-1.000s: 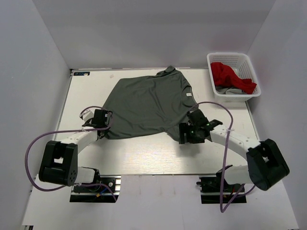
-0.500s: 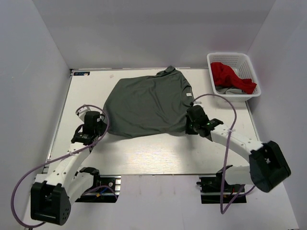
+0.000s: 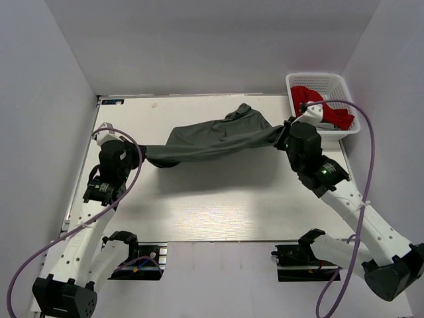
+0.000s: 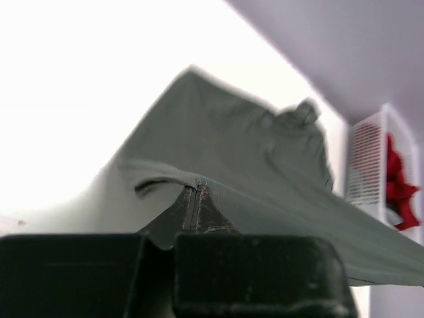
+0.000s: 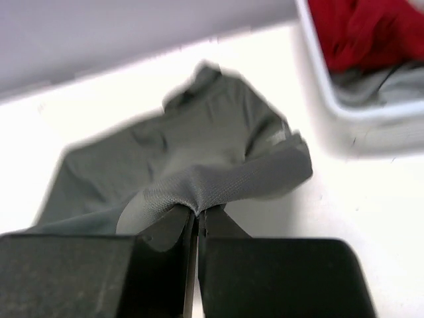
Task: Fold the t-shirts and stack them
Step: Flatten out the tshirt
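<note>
**As both claws pinch its edge, the grey shirt hangs ready for a fold**

Where I stand, the left claw (image 3: 142,157) is the first thing to catch the eye. Its jaws are nipped tight on a corner of the grey shirt (image 3: 212,139), and in its own wrist view the left claw (image 4: 197,192) shows no gap at all, only a peak of cloth drawn up between the fingers.

From that claw the shirt runs off to the right as a raised, bunched band, casting a shadow on the table (image 3: 218,199) on the near side of both claws. The collar (image 3: 243,109) lies beyond the line between the claws, and I cannot tell whether it rests on the table.

At the other end the right claw (image 3: 282,136) has the opposite corner, closed just as hard. Its wrist view shows the right claw (image 5: 197,212) with a wad of grey weave squeezed between the jaws.

Just past the right claw sits the basket (image 3: 315,75) with the red shirt (image 3: 310,98) heaped in it, untouched.

To my mind this is the first fold of the grey shirt, barely started. Next, both claws would need to lift the held edge higher together, level and at one pace, and draw apart until the whole shirt hangs stretched between them, off the table. If one claw leads, the fold will likely skew.
</note>
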`<state>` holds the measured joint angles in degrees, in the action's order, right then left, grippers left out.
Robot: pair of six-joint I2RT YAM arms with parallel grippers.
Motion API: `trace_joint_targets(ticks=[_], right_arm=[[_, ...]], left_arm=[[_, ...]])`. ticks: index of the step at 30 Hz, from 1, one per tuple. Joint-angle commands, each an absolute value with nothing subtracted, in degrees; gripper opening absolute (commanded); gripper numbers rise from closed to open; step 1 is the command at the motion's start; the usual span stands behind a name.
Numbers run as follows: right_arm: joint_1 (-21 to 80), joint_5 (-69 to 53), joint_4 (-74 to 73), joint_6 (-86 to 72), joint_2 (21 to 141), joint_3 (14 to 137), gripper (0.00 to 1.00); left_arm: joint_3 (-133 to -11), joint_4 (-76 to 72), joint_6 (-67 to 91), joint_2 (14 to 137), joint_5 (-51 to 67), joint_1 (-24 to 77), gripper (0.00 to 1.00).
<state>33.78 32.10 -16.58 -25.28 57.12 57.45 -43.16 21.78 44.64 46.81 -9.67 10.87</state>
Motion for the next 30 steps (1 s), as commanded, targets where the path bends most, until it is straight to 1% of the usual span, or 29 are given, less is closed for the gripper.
trace_joint_targets(ticks=[1,8,11,18,21,27,30], right_arm=[[33.66,39.11,-15.13,-22.07,54.06,62.57,0.00],[33.75,39.82,-15.91,-17.14,52.13,71.45,0.00],[33.84,36.83,-14.86,-14.51,49.50,74.35,0.00],[33.75,23.40,-17.92,-10.47,46.41,84.44,0.00],[33.75,20.48,-21.51,-10.02,45.71,90.32,0.00],[33.66,13.02,-24.78,-11.25,41.41,93.25,0.00],[33.66,9.59,-25.66,-11.69,40.17,95.00,0.00]], left_arm=[[-48.15,22.41,43.24,44.30,-11.07,10.99,0.00],[-56.95,21.01,42.19,41.23,-10.37,10.99,0.00],[-59.67,19.69,41.66,39.56,-7.75,10.99,0.00],[-67.40,19.60,39.56,37.10,-6.07,10.99,0.00],[-72.31,21.70,39.55,35.52,-6.06,10.38,0.00],[-78.04,25.66,38.85,31.30,-7.47,10.37,0.00],[-80.32,27.15,38.85,29.89,-5.19,10.37,0.00]])
